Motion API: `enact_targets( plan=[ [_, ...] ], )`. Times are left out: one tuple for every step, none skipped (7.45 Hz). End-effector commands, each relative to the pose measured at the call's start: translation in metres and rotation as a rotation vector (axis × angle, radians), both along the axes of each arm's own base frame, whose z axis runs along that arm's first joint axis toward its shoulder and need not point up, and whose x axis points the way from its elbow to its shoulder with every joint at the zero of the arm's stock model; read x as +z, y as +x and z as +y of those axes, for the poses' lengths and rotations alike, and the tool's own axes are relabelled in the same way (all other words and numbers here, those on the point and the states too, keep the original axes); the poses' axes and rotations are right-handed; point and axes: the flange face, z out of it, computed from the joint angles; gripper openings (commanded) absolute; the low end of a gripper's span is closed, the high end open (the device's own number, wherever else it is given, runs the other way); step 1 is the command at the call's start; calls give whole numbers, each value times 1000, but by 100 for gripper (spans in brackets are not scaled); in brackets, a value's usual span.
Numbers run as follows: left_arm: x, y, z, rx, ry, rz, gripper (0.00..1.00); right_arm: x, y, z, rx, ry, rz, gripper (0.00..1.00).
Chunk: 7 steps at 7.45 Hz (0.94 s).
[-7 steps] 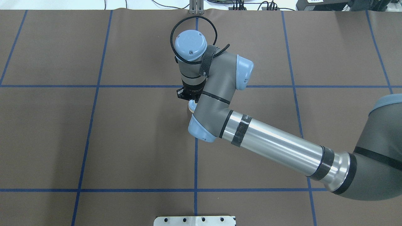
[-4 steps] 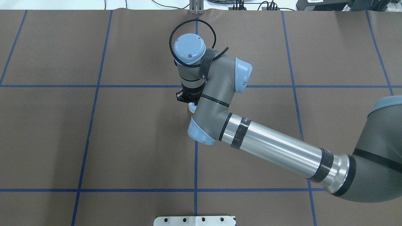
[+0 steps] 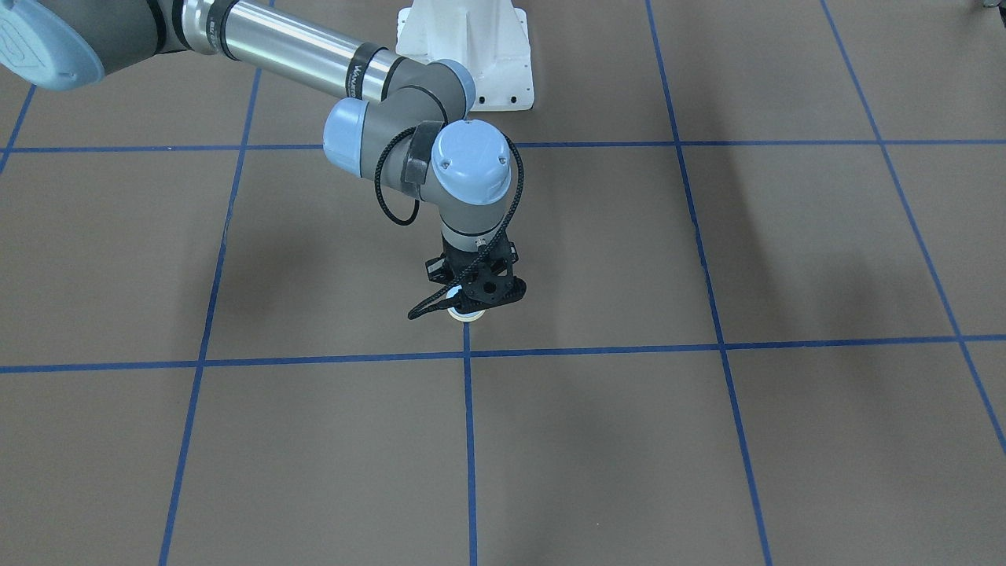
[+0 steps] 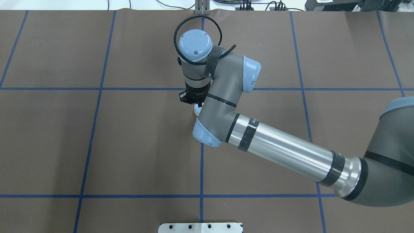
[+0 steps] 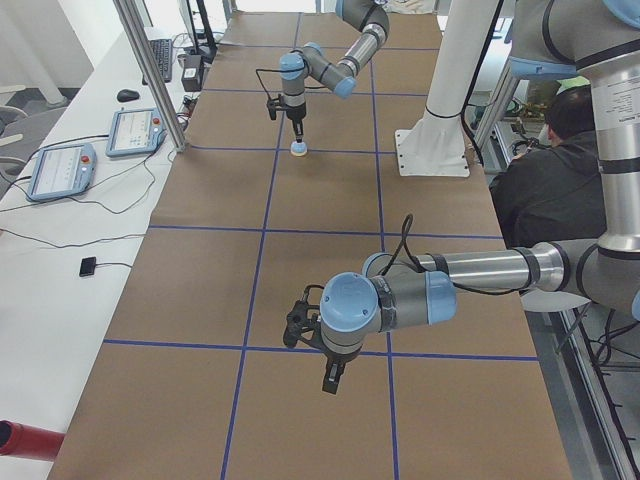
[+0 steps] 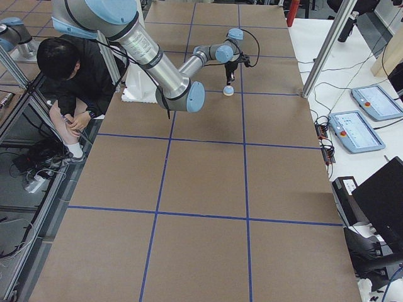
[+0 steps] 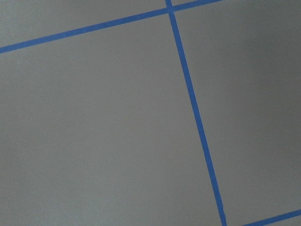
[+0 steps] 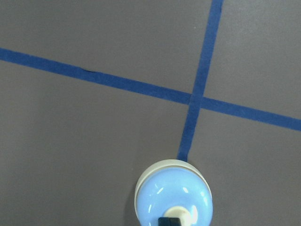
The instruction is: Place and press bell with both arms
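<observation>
Right wrist-mounted view: bell (image 8: 174,195) at 6 o'clock in frame, upright on the brown surface (image 8: 70,155). It sits on the blue tape line (image 8: 200,56), just 6 o'clock of the tape crossing. One black fingertip (image 8: 169,221) is dead centre over the cream button, just above it. Only that single narrow tip shows and nothing flanks the dome, so the right hand (image 3: 470,303) reads as fingers pressed together, not pinching anything.

Front-facing view: right hand points straight down over the bell. Only part of the blue dome and the cream base ring peek out at its 6 o'clock. Here the bell is just 12 o'clock of the crossing.

Overhead view: the wrist covers most of the bell, with a sliver showing at 6 o'clock of the black hand body.

Exterior left view: left arm (image 5: 470,270) is the near one. Left hand (image 5: 331,381) points down over bare surface, well apart from the bell, which is up at 12 o'clock. Can't tell whether its fingers are spread or together.

Left wrist-mounted view: just brown surface and tape lines.
</observation>
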Motion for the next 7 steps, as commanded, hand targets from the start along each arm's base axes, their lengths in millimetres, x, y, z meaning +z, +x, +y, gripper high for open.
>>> enact_targets(
  plan=[
    [-2,1,-2,-22,-20,2,100,-21,49,-31,23,-7,-68,0],
    [-5,0,-5,-46,-26,0,100,-24,82,-54,46,-26,-96,12],
    [-9,0,-8,-79,-26,-3,100,-26,120,-78,62,-27,-125,45],
    [-15,0,-12,-117,-12,-7,100,-15,150,-86,84,-11,-133,74],
    [-20,0,-17,-162,-22,-6,100,1,185,-93,117,3,-138,98],
    [-27,9,-24,-166,-31,-4,100,18,219,-98,140,20,-138,99],
    [-43,22,-33,-162,-35,-5,100,41,249,-104,129,59,-123,99]
  ],
)
